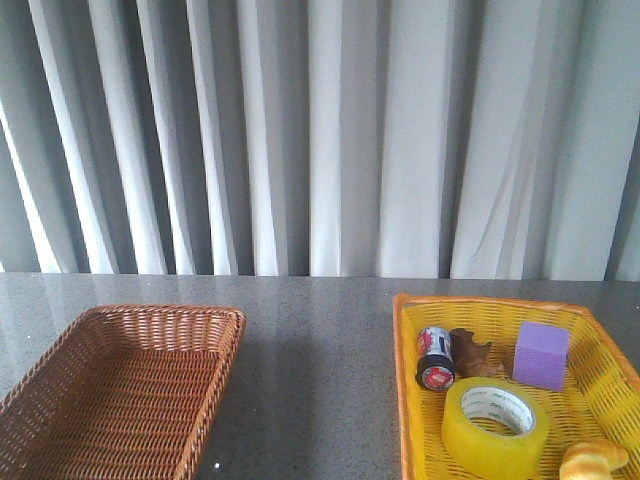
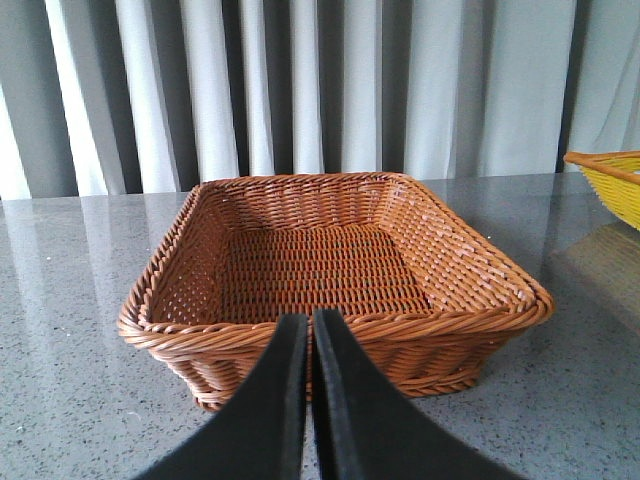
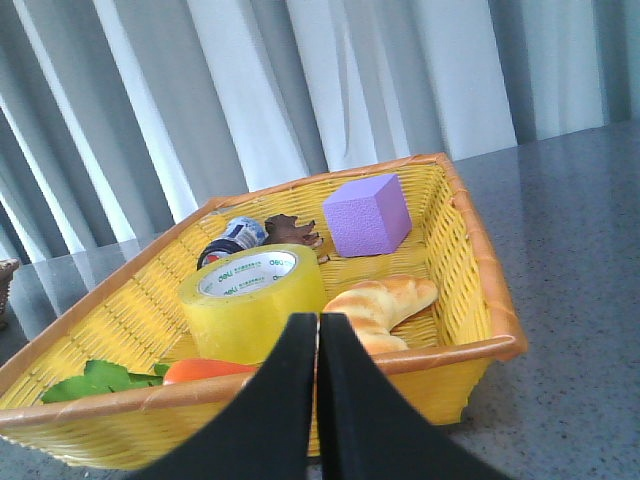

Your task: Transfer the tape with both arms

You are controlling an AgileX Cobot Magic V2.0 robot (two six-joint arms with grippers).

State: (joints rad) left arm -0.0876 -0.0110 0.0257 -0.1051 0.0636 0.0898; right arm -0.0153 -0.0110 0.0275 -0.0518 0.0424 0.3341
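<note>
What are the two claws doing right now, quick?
Left gripper: closed, holding nothing, facing the brown basket.
Right gripper: closed, holding nothing, near the tape.

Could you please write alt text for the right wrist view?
The right end effector, fingers shut, points at a yellow basket holding the yellow tape, a purple cube, a croissant and a small can, on a grey table before pale curtains.

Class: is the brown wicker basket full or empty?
Empty. The brown wicker basket shows only bare woven floor in the front and left wrist views.
</note>
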